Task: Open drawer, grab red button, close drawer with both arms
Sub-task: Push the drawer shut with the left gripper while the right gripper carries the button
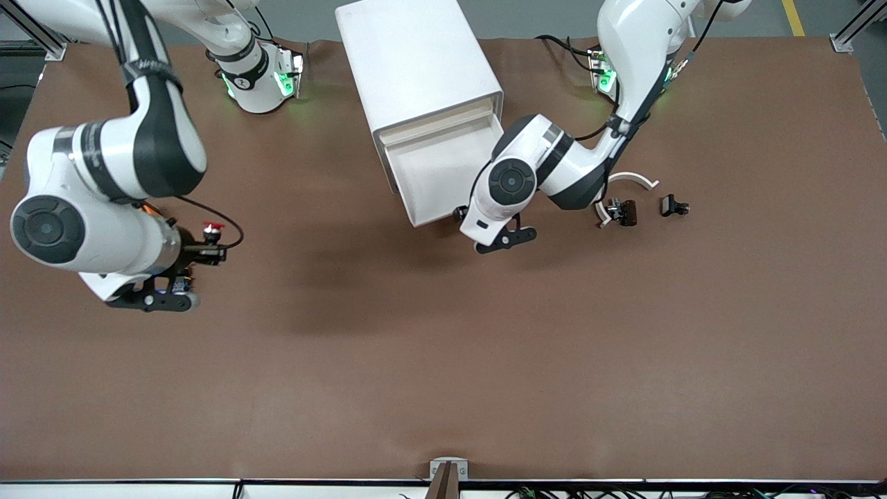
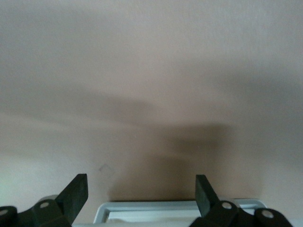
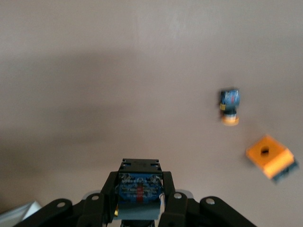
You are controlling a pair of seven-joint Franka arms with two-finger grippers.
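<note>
The white cabinet [image 1: 416, 62] lies at the table's middle, and its drawer [image 1: 433, 173] is pulled out toward the front camera and looks empty. My left gripper [image 1: 459, 215] is at the drawer's front edge. In the left wrist view it [image 2: 142, 191] is open, and the drawer's front rim [image 2: 180, 205] sits between the fingers. My right gripper [image 1: 206, 251] is toward the right arm's end of the table, above the mat, shut on the button [image 1: 212, 227] with the red cap. The right wrist view shows the gripper [image 3: 139, 196] clamping the button's blue-and-black body [image 3: 138, 187].
In the right wrist view a yellow-capped button [image 3: 229, 106] and an orange cube with a hole [image 3: 270, 156] lie on the brown mat. Two small black parts [image 1: 624, 211] [image 1: 673, 206] and a white curved piece [image 1: 634, 179] lie beside the left arm.
</note>
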